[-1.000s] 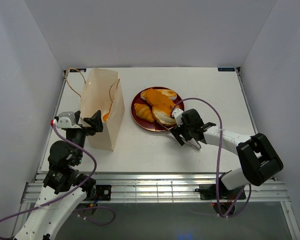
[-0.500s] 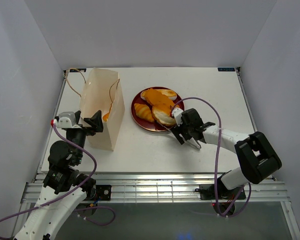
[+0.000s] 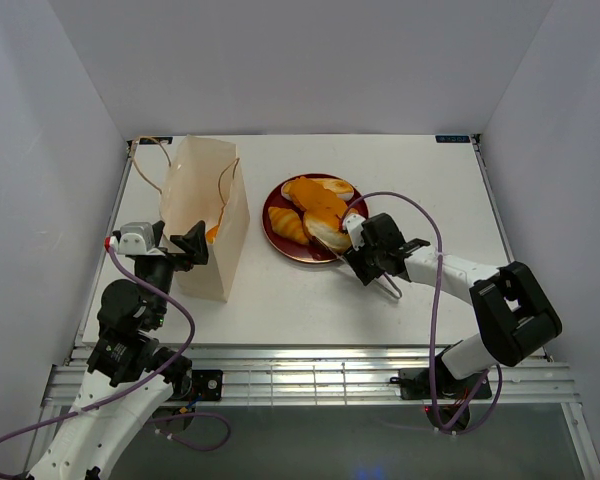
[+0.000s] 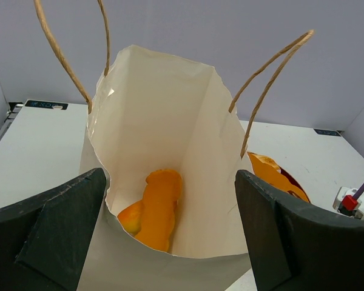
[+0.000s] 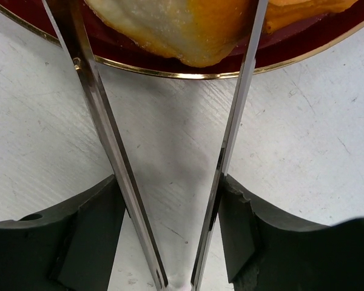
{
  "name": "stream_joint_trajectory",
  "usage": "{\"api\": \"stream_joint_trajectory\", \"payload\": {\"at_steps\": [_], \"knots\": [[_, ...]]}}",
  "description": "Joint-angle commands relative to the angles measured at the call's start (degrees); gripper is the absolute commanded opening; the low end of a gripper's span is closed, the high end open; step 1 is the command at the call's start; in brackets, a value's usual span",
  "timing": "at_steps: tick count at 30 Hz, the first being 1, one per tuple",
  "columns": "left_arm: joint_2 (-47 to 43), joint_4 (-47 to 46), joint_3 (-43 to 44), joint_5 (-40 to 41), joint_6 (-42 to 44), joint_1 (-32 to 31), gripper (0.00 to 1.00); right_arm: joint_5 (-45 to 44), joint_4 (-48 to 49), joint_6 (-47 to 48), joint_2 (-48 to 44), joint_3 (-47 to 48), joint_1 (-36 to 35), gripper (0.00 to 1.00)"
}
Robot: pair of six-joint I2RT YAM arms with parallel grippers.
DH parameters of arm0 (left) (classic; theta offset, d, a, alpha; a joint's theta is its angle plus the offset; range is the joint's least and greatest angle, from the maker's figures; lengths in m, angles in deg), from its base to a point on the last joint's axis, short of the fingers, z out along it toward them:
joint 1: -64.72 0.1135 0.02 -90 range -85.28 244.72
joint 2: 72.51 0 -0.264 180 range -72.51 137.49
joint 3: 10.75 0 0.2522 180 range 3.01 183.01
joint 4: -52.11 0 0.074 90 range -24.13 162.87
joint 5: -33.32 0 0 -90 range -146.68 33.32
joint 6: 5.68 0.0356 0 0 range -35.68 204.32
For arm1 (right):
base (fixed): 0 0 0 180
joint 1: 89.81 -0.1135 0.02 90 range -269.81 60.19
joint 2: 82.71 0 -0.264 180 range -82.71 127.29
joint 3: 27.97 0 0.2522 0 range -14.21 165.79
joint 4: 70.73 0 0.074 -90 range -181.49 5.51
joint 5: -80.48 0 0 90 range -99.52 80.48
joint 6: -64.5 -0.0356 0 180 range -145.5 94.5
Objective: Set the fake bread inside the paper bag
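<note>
While the right end effector (image 5: 170,212) clenches the metal tongs (image 5: 105,139), their blades straddle a pale roll of fake bread (image 5: 182,30) just ahead of it on the red plate (image 5: 291,51). The roll is glossy and rounded, so it could squirt free if the blades pinch only its near tip. The left end effector (image 4: 170,200) gapes, released. The paper bag (image 4: 170,103) stands directly in front of it, with two pastries (image 4: 158,206) inside. Unheld, the bag might tip under a drop.

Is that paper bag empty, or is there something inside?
Not empty. The paper bag stands upright and open, with orange fake bread lying at its bottom.
</note>
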Motion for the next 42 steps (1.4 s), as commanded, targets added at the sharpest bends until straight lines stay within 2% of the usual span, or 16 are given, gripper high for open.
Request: {"api": "stream_joint_trajectory", "payload": {"at_steps": [1,6,13,23,36,42], "knots": [[0.49,-0.07,0.22,-1.03,-0.12,-0.29,0.98,1.09,-0.02,-0.84,-1.05,2.79,0.01,0.53],[0.67,-0.07,0.22,-1.11,-0.12,-0.29,0.98,0.83,-2.56,-1.63,-3.51,4.37,0.10,0.44],[0.58,-0.07,0.31,-1.03,-0.03,-0.29,0.98,-1.28,-6.34,-3.73,-6.33,7.09,0.10,0.41],[0.14,-0.07,0.31,-1.02,0.15,-0.29,0.98,-0.58,-10.30,-5.32,-10.97,9.64,-0.42,0.26],[-1.44,0.11,0.74,-1.20,0.50,-0.29,0.98,2.76,-10.13,-8.75,-19.68,10.00,-1.04,0.19],[-2.93,-0.06,0.75,-0.76,0.50,-0.29,0.98,5.23,-12.15,-9.89,-22.32,13.25,-2.62,0.16]]}}
